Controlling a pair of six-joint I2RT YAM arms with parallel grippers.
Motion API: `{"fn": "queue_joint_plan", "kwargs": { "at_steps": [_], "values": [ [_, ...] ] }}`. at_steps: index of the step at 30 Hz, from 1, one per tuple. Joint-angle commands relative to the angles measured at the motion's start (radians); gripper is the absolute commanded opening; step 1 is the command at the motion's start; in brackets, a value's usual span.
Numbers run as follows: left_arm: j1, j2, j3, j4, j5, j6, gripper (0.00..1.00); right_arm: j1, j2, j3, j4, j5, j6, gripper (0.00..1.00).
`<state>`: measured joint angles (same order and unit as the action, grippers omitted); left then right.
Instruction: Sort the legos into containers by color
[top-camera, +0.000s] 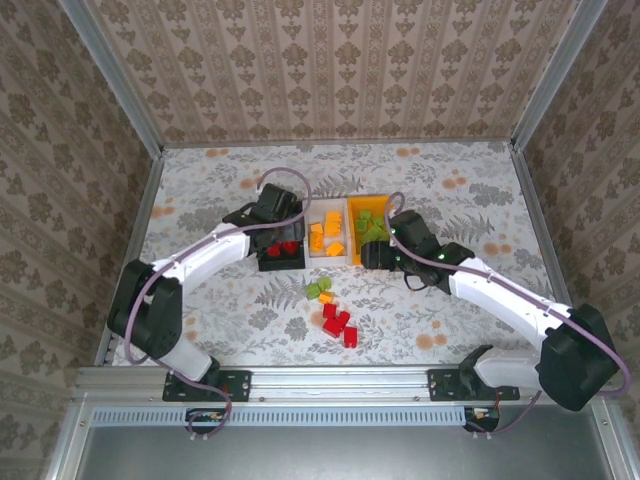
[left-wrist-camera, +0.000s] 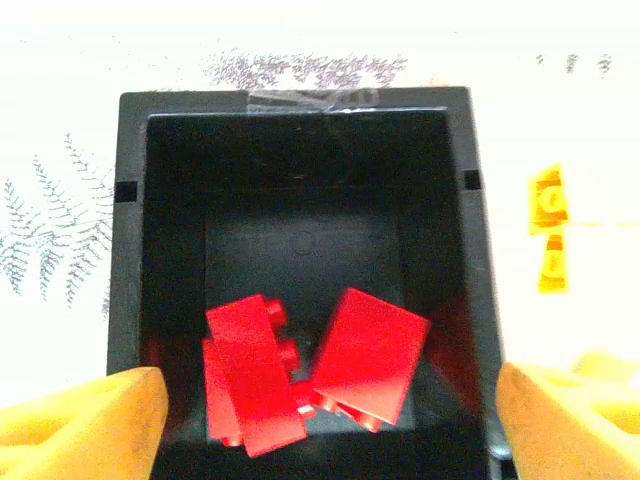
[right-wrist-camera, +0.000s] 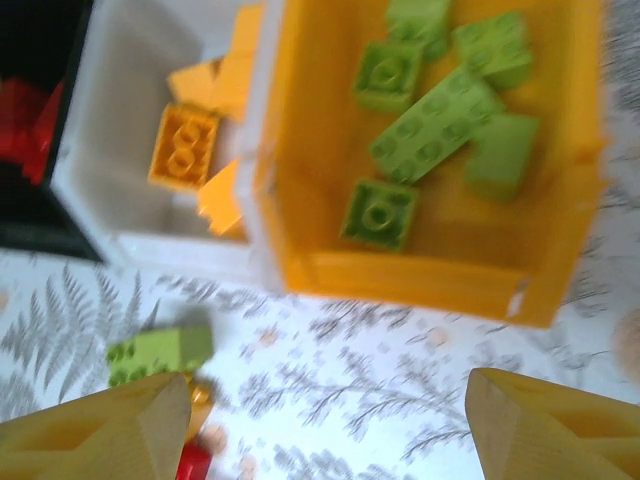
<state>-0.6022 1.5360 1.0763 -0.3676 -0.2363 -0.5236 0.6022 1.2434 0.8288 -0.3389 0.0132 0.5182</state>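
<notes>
**Both claws apart at the bin row, loose bricks towards the table's near edge**

Damask-papered walls (top-camera: 330, 70) box in a table (top-camera: 480, 200) covered with a pale surface printed in grey ferns and orange blossoms. Around the middle of that table you have the containers (top-camera: 328, 257): three small, rectangular, open-top plastic bins joined in a row. From your left arm's side they run black bin (left-wrist-camera: 135, 250), translucent white bin (right-wrist-camera: 115, 95), orange bin (right-wrist-camera: 400, 285).

Your left gripper (left-wrist-camera: 325, 430) hangs directly over the black bin. Its yellow fingers (left-wrist-camera: 80, 425) stand wide apart with nothing between them. Below it, glossy red bricks (left-wrist-camera: 370, 355) lie tumbled on the bin's floor, one with its studs turned sideways.

Your right gripper (right-wrist-camera: 325, 430) sits at the near side of the orange bin, over the bare table. Its wedge-shaped fingertips (right-wrist-camera: 555, 425) are apart and it grips nothing. Studded light green bricks (right-wrist-camera: 430, 120) are heaped in the orange bin, and orange-yellow bricks (right-wrist-camera: 185, 145) lie in the white one.

The rest of the legos (top-camera: 330, 305) lie loose between the bins and the table's near edge. A pair of green ones (top-camera: 318, 288) with a small orange piece (top-camera: 325, 297) lies just in front of the white bin. A red cluster (top-camera: 338, 323) lies nearer the edge.
</notes>
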Motion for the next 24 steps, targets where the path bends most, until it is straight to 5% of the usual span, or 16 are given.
{"fn": "queue_joint_plan", "kwargs": {
  "at_steps": [1, 6, 12, 24],
  "values": [
    [-0.041, -0.126, 0.000, 0.014, 0.044, -0.009, 1.00, 0.089, 0.030, -0.007, 0.011, -0.075, -0.055, 0.75],
    [-0.111, -0.301, -0.114, 0.026, 0.063, -0.068, 1.00, 0.198, 0.191, 0.045, 0.068, -0.058, -0.050, 0.75],
    [-0.224, -0.556, -0.289, -0.055, -0.060, -0.138, 1.00, 0.280, 0.345, 0.106, 0.154, 0.069, 0.088, 0.76],
    [-0.255, -0.907, -0.541, -0.180, -0.088, -0.313, 1.00, 0.323, 0.534, 0.213, 0.165, 0.215, 0.171, 0.76]
  ]
}}
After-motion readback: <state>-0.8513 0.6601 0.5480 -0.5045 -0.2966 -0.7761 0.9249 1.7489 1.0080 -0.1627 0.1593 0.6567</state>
